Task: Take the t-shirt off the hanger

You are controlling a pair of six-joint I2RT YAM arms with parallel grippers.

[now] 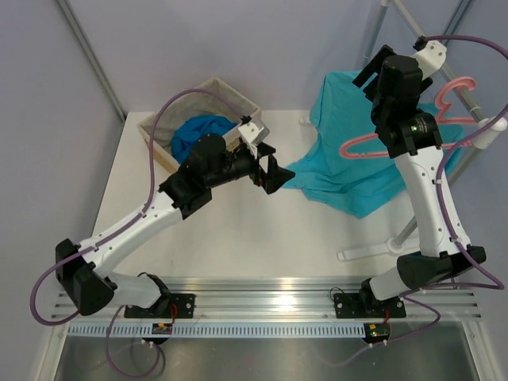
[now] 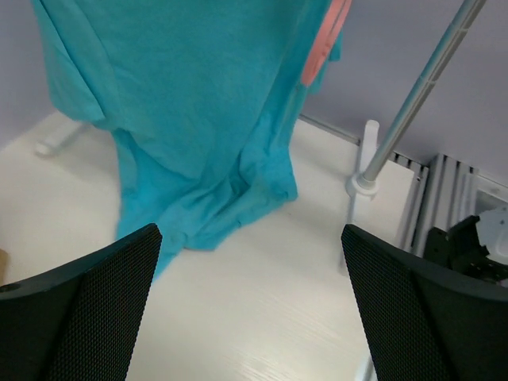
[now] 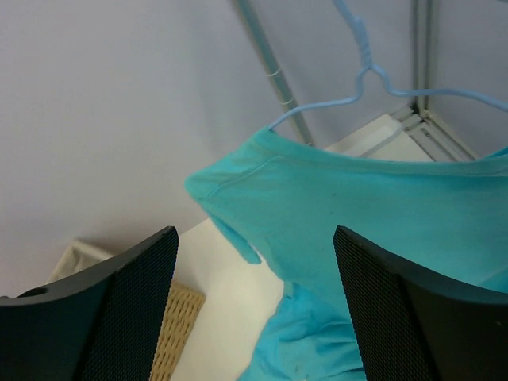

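Note:
The teal t-shirt [image 1: 343, 151] hangs at the back right, its lower part lying crumpled on the table. The right wrist view shows the t-shirt [image 3: 357, 206] on the light-blue wire hanger [image 3: 359, 89]; its hook rises above the collar. In the top view the hanger is hidden behind the right arm. My left gripper [image 1: 275, 175] is open and empty, well above the table, just left of the shirt's hem [image 2: 198, 214]. My right gripper [image 1: 371, 70] is open and empty, held high beside the shirt's top. The shirt's shoulder shows beyond its fingers [image 3: 103, 317].
A pink plastic hanger [image 1: 413, 127] hangs on the white rack [image 1: 373, 251] at the right, next to the shirt; it also shows in the left wrist view [image 2: 325, 40]. A woven basket [image 1: 159, 131] at the back left holds a royal-blue cloth [image 1: 198, 131].

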